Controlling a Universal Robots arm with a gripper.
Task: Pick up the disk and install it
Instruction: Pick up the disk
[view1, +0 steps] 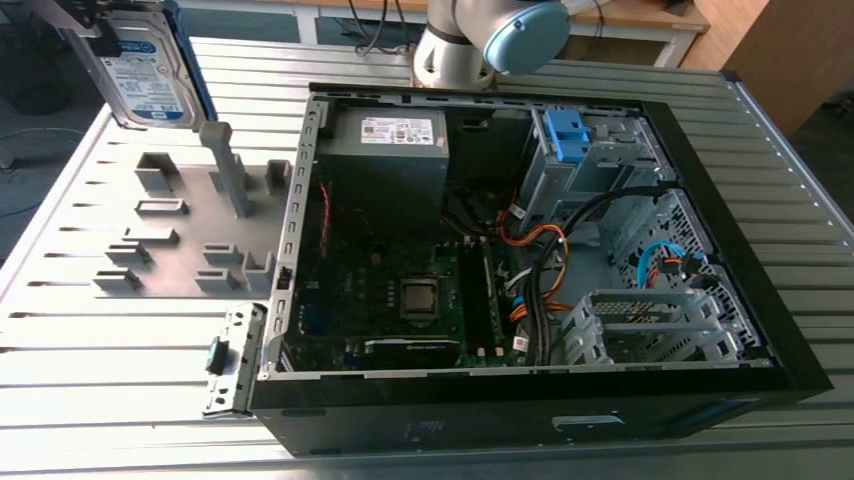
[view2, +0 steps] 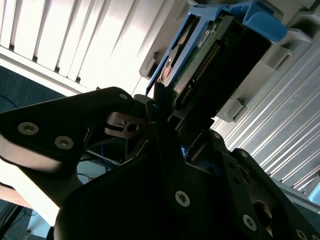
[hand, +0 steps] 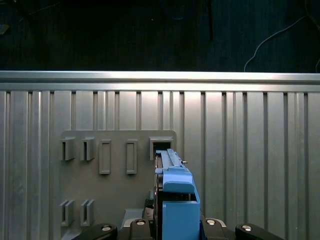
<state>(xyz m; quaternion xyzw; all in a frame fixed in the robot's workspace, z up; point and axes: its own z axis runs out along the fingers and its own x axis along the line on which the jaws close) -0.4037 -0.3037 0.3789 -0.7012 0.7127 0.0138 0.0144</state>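
The disk (view1: 140, 70), a silver drive with a white-and-blue label and a blue bracket, hangs upright in the air at the exterior view's far upper left, above the grey slotted holder plate (view1: 174, 240). My gripper (view1: 80, 25) is shut on its upper part. In the second wrist view the black fingers (view2: 160, 120) clamp the disk (view2: 210, 55) by its edge, green circuit board showing. The first wrist view looks down along the disk's blue bracket (hand: 175, 200) onto the holder plate (hand: 115, 195), over an empty slot (hand: 161, 147).
An open black computer case (view1: 787, 340) lies on the ribbed metal table (view1: 120, 340), to the exterior view's right of the holder plate. Inside are a motherboard (view1: 400, 300), cables, a drive cage with a blue clip (view1: 567, 135) and a metal bay (view1: 654, 325). The arm's base (view1: 467, 40) stands behind.
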